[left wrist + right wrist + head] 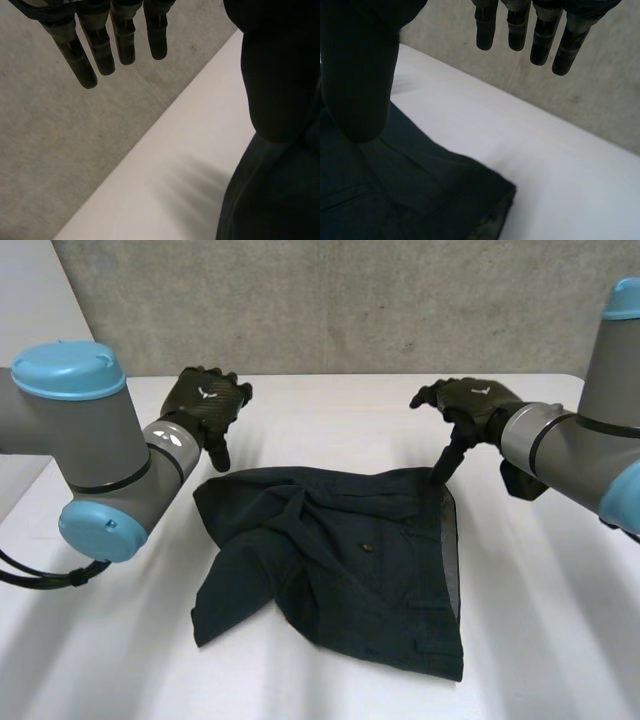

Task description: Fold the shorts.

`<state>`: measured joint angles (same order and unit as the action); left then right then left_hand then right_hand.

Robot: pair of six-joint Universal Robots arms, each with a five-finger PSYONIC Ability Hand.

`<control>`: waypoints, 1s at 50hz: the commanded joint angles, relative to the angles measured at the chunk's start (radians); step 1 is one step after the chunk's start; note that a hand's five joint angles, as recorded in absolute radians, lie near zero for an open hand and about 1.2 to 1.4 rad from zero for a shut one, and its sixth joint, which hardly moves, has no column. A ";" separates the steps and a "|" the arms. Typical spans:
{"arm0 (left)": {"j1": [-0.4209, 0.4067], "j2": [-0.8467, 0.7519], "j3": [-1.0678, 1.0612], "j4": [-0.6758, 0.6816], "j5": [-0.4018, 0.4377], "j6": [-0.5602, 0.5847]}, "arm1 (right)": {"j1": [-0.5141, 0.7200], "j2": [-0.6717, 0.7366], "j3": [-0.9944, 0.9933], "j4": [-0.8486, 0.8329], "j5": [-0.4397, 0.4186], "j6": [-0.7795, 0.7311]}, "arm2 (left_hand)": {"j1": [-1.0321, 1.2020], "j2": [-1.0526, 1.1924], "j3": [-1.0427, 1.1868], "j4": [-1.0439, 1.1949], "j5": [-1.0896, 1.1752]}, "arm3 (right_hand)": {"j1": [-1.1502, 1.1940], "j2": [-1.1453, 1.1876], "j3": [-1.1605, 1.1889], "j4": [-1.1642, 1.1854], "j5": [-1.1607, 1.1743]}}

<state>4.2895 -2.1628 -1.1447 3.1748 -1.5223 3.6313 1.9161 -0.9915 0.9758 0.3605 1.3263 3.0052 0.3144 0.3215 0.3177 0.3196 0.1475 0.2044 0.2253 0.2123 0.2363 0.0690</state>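
L arm (90, 440) bent; L hand (205, 405), R hand (475, 400) by shorts (350, 560), fingers (82, 65) straight.

White table (330, 410) with dark, rumpled shorts (340, 560) spread across its middle.

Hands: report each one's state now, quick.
Left hand: open, holding nothing, by the far left corner of the shorts.
Right hand: open, holding nothing, over the shorts' far right corner.

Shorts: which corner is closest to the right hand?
The far right corner, at the thumb of the right hand; the other far corner lies by the left hand, and the near ones are well away from both.
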 commanded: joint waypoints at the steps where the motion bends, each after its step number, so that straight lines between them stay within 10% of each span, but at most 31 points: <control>1: 0.056 -0.140 0.083 -0.038 0.034 -0.068 | 0.011 0.128 -0.066 0.011 -0.009 0.052 | 0.099 0.092 0.095 0.094 0.091 | 0.033 0.012 0.025 0.001 -0.006; 25: 0.090 -0.351 0.243 -0.125 0.119 -0.096 | 0.023 0.479 -0.342 -0.055 0.057 0.041 | 0.565 0.558 0.562 0.560 0.558 | 0.406 0.385 0.398 0.374 0.367; 31: 0.087 -0.361 0.252 -0.138 0.123 -0.094 | 0.038 0.505 -0.371 -0.068 0.057 -0.003 | 1.081 1.074 1.078 1.076 1.073 | 0.901 0.880 0.893 0.869 0.862; 37: 0.082 -0.355 0.289 -0.125 0.113 -0.091 | 0.041 0.505 -0.406 -0.084 0.036 -0.028 | 1.082 1.075 1.079 1.077 1.074 | 1.192 1.171 1.184 1.160 1.153; 50: 0.052 -0.240 0.488 0.319 -0.139 -0.073 | 0.043 0.438 -0.672 -0.432 0.091 -0.227 | 1.082 1.075 1.079 1.077 1.074 | 1.192 1.171 1.184 1.160 1.153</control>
<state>4.3554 -2.4905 -0.7276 3.2260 -1.5260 3.5432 1.9593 -0.4898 0.4183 0.1562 1.3830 2.8927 1.1349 1.1943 1.1840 1.1988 0.9785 0.9844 1.1652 1.1659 1.1921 0.9512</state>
